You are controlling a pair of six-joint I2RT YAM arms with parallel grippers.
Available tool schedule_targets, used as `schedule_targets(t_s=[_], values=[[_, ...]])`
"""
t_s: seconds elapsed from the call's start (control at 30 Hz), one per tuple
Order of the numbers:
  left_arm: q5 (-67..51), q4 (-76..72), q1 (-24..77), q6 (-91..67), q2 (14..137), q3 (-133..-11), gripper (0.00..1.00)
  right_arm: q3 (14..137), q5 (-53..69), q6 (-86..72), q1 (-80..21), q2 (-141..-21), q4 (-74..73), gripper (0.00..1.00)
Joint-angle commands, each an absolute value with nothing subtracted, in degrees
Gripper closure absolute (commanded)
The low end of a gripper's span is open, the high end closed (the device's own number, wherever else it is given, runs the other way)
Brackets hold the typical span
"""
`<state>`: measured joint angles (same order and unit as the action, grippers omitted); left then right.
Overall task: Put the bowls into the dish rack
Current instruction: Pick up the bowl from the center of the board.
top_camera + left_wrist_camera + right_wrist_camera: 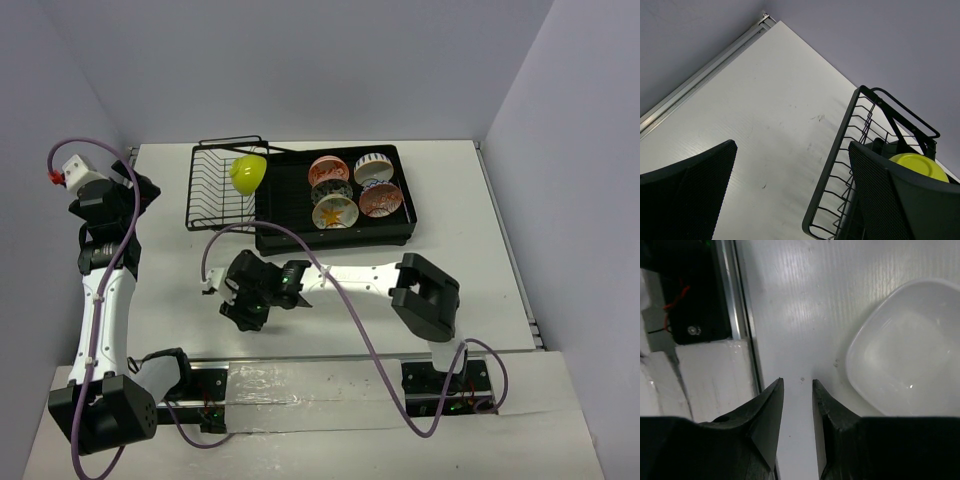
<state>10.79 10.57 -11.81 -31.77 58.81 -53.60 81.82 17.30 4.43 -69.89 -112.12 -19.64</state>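
Note:
The black dish rack (400,232) stands at the back middle, its wire basket (205,190) on the left. A lime green bowl (248,172) leans on edge in the basket and also shows in the left wrist view (920,165). Several patterned bowls stand in the slatted tray, among them a white one with orange leaves (333,211) and a red-orange one (381,200). A plain whitish bowl (905,350) lies on the table under my right gripper (797,382), whose jaws stand a narrow gap apart, empty. My left gripper (145,190) is wide open and empty, left of the basket (840,165).
The arms' base rail (330,375) runs along the near edge and shows close on the left in the right wrist view (737,315). Purple cables (350,310) loop over the table. Walls close in the back and both sides; the table's metal edge (700,80) shows.

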Motion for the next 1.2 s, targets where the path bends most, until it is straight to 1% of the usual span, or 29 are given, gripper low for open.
schedule_targets(t_s=[0.0, 0.17, 0.4, 0.63, 1.17], values=[[10.20, 8.44, -12.13, -32.08, 57.57, -53.61, 0.01, 80.86, 18.02, 5.71, -70.31, -105.48, -14.59, 0.63], [10.28, 8.61, -12.13, -31.99, 57.83, -53.70, 0.01, 83.23, 15.21, 6.77, -70.31, -107.31, -15.64, 0.61], [10.37, 8.70, -12.13, -31.73, 57.92, -53.62, 0.01, 86.66, 15.56, 7.64, -70.31, -112.84, -18.28, 0.60], [9.49, 8.79, -12.13, -31.73, 58.80, -53.96, 0.01, 87.28, 14.06, 9.31, -69.79, -114.08, -18.46, 0.58], [8.70, 8.53, -12.13, -31.64, 59.15, -54.05, 0.01, 87.10, 11.52, 10.20, -68.29, -115.75, -17.84, 0.58]])
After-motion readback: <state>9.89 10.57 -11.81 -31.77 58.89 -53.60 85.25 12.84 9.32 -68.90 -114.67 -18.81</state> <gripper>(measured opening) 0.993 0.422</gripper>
